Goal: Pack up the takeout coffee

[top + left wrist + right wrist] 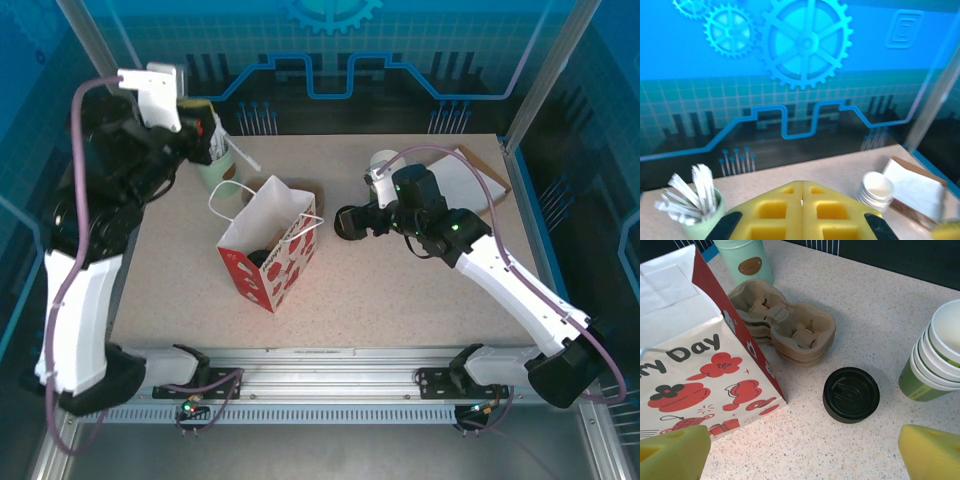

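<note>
Though sunk deep in the red-and-white paper bag (292, 250) mid-table, stands upright: takeout coffee (260, 257), long axis vertical, black lid facing up.

From above, looks down the bag's open mouth to that lid (cup body hidden); from the right wrist, meets the bag's printed outer wall instead, beside pulp carriers (790, 330), a pile of black lids (850, 394) and stacked lidless cups (932, 357). Right gripper (802, 460) spread wide, yellow pads (932, 452) holding nothing. Left gripper (802, 200) raised at the back left, pads pressed together, a white straw between.
</note>
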Available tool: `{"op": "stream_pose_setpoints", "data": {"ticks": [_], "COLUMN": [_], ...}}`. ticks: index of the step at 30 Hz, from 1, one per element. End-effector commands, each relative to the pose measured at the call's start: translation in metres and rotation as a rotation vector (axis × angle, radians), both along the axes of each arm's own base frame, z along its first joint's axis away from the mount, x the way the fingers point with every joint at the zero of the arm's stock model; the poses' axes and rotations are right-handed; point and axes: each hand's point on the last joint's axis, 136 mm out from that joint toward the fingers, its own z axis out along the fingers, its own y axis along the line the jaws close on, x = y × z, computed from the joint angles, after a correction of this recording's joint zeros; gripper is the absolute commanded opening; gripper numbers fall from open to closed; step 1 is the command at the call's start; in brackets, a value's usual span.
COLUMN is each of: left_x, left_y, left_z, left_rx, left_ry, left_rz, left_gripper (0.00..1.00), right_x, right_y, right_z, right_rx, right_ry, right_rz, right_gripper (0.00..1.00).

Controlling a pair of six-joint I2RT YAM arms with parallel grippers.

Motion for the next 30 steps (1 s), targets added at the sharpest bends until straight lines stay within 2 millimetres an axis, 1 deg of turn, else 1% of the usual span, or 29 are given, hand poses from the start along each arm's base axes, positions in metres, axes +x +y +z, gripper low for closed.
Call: {"op": "stream_pose_setpoints", "data": {"ticks": [1, 3, 5, 10, 12, 15, 17, 19, 21, 22, 25, 28, 30], "left_x": [-0.001, -0.001, 0.007, 0.041, 0.054, 0.067, 0.071, 0.073, 0.072, 0.071, 0.067, 0.059, 0.049], "left_y": [-0.020, -0.022, -0.026, -0.047, -0.054, -0.062, -0.064, -0.067, -0.070, -0.071, -0.071, -0.069, -0.072], "left_z": [-0.052, -0.070, -0.089, -0.150, -0.178, -0.215, -0.234, -0.246, -0.250, -0.248, -0.233, -0.211, -0.195], "left_rx": [-0.037, -0.031, -0.028, -0.023, -0.028, -0.018, -0.007, 0.005, 0.011, 0.015, 0.018, 0.003, -0.042], "left_ry": [0.174, 0.207, 0.230, 0.305, 0.328, 0.374, 0.412, 0.438, 0.451, 0.447, 0.417, 0.374, 0.345], "left_rz": [-0.057, -0.059, -0.058, -0.072, -0.069, -0.073, -0.074, -0.086, -0.104, -0.113, -0.130, -0.148, -0.182], "left_gripper": [0.01, 0.01, 0.01, 0.01, 0.02, 0.07, 0.10, 0.15, 0.24, 0.27, 0.39, 0.47, 0.55], "right_x": [-0.007, -0.007, -0.006, -0.001, 0.002, 0.012, 0.020, 0.029, 0.040, 0.044, 0.063, 0.083, 0.097], "right_y": [-0.002, -0.005, -0.007, -0.015, -0.020, -0.030, -0.039, -0.048, -0.064, -0.072, -0.106, -0.152, -0.187], "right_z": [-0.002, -0.002, -0.002, -0.002, -0.004, -0.011, -0.016, -0.021, -0.026, -0.027, -0.032, -0.039, -0.047], "right_rx": [-0.026, -0.032, -0.036, -0.046, -0.050, -0.064, -0.073, -0.080, -0.081, -0.080, -0.066, -0.049, -0.049], "right_ry": [-0.012, -0.015, -0.016, -0.021, -0.015, 0.001, 0.020, 0.033, 0.050, 0.057, 0.078, 0.098, 0.118], "right_rz": [0.013, 0.006, -0.001, -0.038, -0.057, -0.102, -0.139, -0.177, -0.236, -0.261, -0.374, -0.520, -0.632], "right_gripper": [0.98, 0.98, 0.98, 0.99, 0.99, 0.99, 0.99, 0.99, 0.99, 0.99, 0.99, 0.99, 0.98]}}
